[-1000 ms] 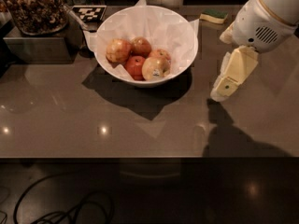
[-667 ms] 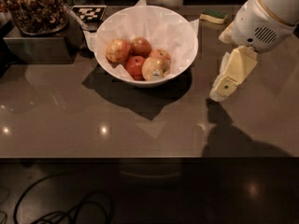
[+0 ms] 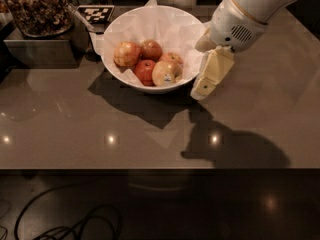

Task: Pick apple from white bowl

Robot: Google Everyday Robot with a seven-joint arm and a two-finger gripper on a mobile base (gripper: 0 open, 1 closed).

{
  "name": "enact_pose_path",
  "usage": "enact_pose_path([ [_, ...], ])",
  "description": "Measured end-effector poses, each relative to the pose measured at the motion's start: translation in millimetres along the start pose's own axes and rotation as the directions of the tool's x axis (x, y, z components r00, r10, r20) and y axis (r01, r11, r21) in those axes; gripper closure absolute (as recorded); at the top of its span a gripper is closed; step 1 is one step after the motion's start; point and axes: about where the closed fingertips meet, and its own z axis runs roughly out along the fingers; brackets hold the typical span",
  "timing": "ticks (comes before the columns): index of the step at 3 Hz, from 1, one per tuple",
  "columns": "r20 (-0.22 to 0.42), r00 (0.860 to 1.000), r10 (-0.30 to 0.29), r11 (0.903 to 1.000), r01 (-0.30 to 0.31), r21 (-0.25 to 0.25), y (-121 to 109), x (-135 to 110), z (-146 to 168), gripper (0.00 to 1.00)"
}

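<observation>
Judging from the layout, I'm at the approach step: the end effector (image 3: pixel 204 86) hangs just outside the white bowl's (image 3: pixel 150 88) right rim, above the counter (image 3: pixel 150 139). It stands wide open. The pale stickered apple (image 3: pixel 167 73) lies front-right inside the bowl, touching a deep red apple (image 3: pixel 145 70). Next I'd need to clear the rim and descend onto it.

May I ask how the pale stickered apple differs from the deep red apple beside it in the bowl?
The pale apple is yellow-green with a faint blush; the deep red apple is evenly dark red. The pale apple carries a small sticker; the deep red apple shows none. The pale apple lies nearer the hand, which hangs just beside the white bowl. Both lie on its paper lining.
</observation>
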Motion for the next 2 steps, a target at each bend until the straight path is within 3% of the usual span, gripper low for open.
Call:
enact_pose_path([
  [2,0.03,0.999,-0.039,0.999,0.039,-0.02,-28,-41,15,0.26],
])
